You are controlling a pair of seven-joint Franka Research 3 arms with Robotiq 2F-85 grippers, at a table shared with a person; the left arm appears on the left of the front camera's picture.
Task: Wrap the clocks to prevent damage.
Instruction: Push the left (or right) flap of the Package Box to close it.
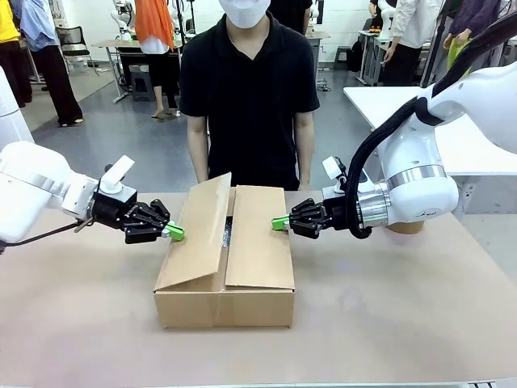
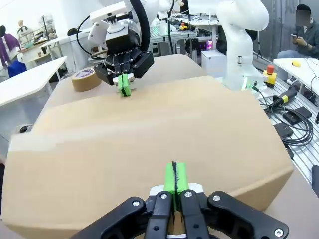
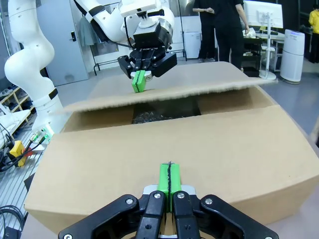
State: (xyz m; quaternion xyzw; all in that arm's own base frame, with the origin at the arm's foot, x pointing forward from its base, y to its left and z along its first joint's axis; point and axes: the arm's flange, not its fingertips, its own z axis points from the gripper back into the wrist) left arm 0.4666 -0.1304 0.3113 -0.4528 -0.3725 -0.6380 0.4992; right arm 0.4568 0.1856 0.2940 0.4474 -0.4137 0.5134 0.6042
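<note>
A cardboard box [image 1: 224,307] stands mid-table. Its left flap [image 1: 194,234] slopes up over the opening, and its right flap [image 1: 258,238] lies flat. My left gripper [image 1: 176,233] is shut, its green tips against the left flap's outer face. My right gripper [image 1: 279,223] is shut too, its tips at the right flap's outer edge. The left wrist view has the left gripper [image 2: 174,179] on the flap [image 2: 149,129], with the right gripper [image 2: 123,85] beyond. In the right wrist view, dark crinkled material [image 3: 154,115] shows in the gap past the right gripper [image 3: 169,179]. The clocks are hidden.
A person in black [image 1: 249,97] stands at the far side of the table, arms down. A roll of brown tape [image 2: 85,78] lies on the table near the right arm. There is free table in front of the box and to both sides.
</note>
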